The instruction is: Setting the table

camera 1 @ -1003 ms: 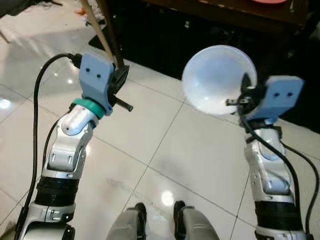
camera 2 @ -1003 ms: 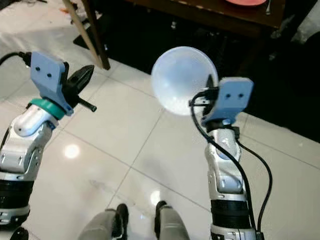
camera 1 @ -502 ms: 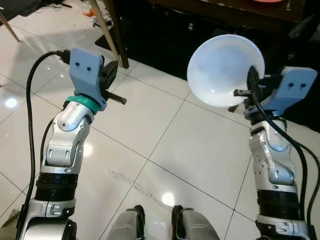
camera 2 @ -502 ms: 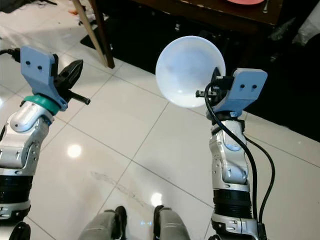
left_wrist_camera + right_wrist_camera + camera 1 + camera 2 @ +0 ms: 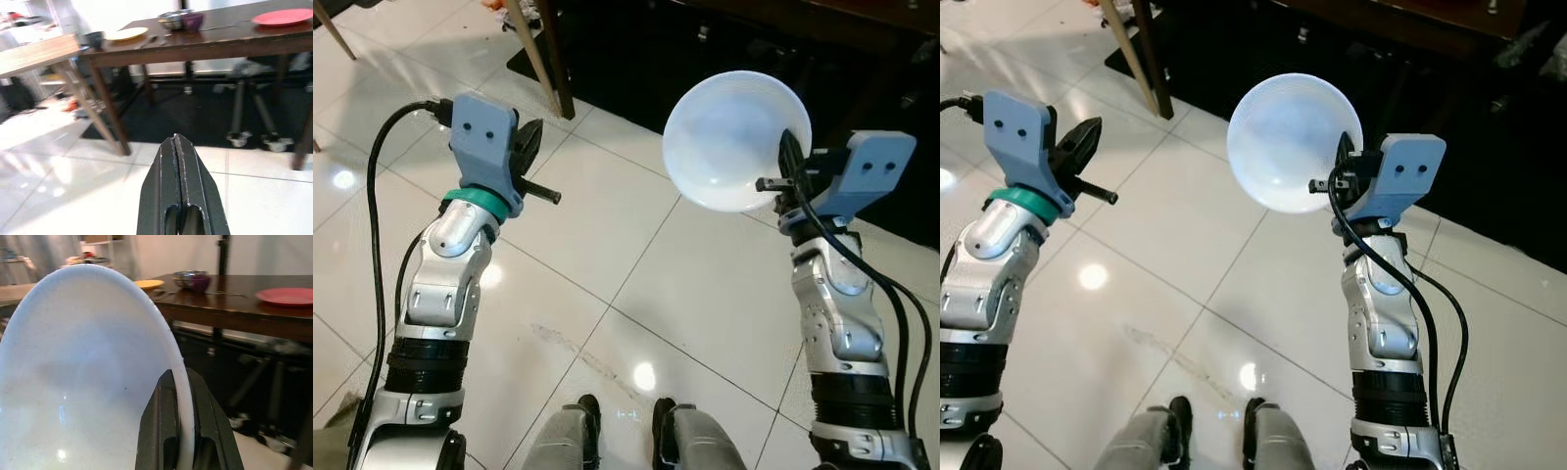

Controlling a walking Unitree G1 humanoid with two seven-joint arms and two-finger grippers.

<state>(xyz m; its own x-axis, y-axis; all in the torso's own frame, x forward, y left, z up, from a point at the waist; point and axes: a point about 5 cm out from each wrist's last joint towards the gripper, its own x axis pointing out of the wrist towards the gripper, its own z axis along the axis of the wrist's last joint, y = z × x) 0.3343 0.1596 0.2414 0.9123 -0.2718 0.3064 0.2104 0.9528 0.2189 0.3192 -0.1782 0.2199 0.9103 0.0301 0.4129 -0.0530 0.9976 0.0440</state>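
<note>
White and translucent, the bowl (image 5: 736,139) is held in the air over the tiled floor (image 5: 607,294), its rim pinched in the right claw (image 5: 188,431); the bowl's near side is cut off in the right wrist view; the left claw (image 5: 178,147) is pressed closed and empty; on the dark worktop (image 5: 205,41) sit a red plate (image 5: 283,17), a yellow plate (image 5: 126,33) and blurred bowls (image 5: 181,20); no writing can be read.

Glossy white tiled floor (image 5: 607,284) with dark grout lines. A slanted light wooden leg (image 5: 93,115) stands on it near a dark rug (image 5: 195,117).
</note>
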